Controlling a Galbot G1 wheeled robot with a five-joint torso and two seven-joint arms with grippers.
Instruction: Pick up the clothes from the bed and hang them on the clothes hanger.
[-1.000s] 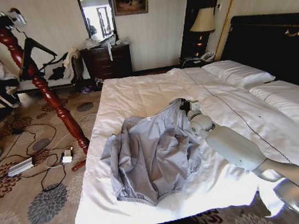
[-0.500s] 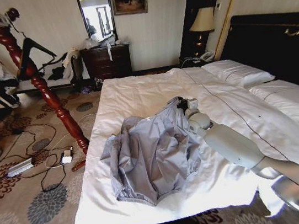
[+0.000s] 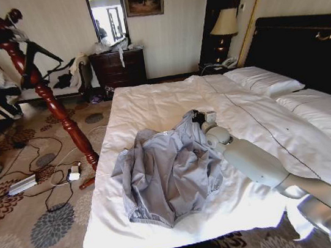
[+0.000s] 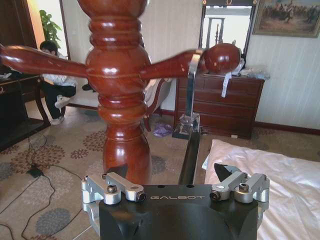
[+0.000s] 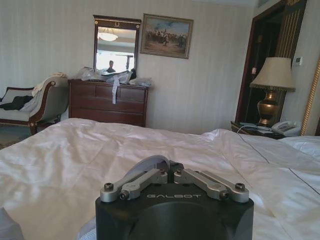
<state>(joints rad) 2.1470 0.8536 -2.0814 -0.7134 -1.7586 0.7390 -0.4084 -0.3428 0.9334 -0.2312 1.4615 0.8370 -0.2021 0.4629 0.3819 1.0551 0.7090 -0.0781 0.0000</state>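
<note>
The grey-blue clothes (image 3: 170,176) lie rumpled on the bed (image 3: 150,104), near its foot. The right tool (image 3: 200,118) is pressed together on the collar edge. Farther off, the left tool (image 4: 175,192), spread wide, hovers by the wooden coat stand (image 3: 44,92) where the black clothes hanger (image 3: 35,53) hangs.

Right arm (image 3: 264,168) – smooth pale grey-white shell, rounded joints, thick tapered segments. Right claw (image 5: 172,172) – matte black housing, white "GALBOT" lettering, silver metal linkages with dark screw heads. Left claw (image 4: 175,187) – same black body and lettering, silver brackets and bolts on both sides.
</note>
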